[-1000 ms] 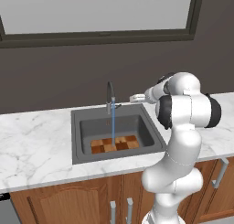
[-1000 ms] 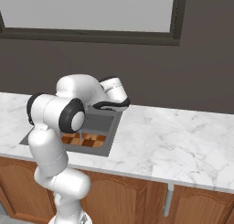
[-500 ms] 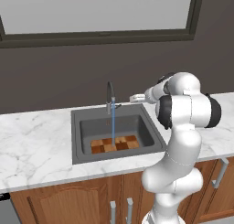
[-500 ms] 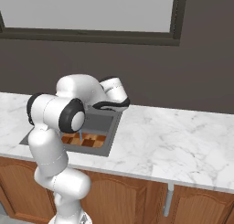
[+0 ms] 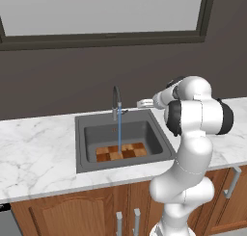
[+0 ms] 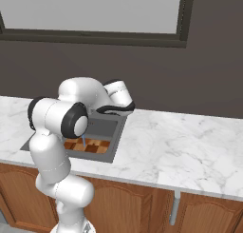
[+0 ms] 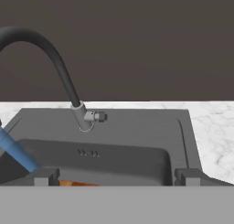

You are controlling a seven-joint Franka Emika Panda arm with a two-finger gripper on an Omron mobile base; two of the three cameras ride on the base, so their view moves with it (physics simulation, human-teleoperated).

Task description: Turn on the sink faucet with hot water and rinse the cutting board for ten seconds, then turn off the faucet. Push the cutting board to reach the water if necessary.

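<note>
Both base views look forward and down from behind the arm, left and right, sharing the sink [image 5: 159,134] and window wall. The hand view sits close, facing the faucet [image 7: 59,72] across the basin.

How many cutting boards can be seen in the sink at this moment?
1. The cutting board lies flat on the floor of the sink, toward the front, with the water falling onto it. The robot's arm hides part of the basin in the right base view.

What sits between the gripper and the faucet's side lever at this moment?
Nothing: in the hand view only bare dark sink rim lies between the gripper and the faucet lever; the jaws stand open.
</note>
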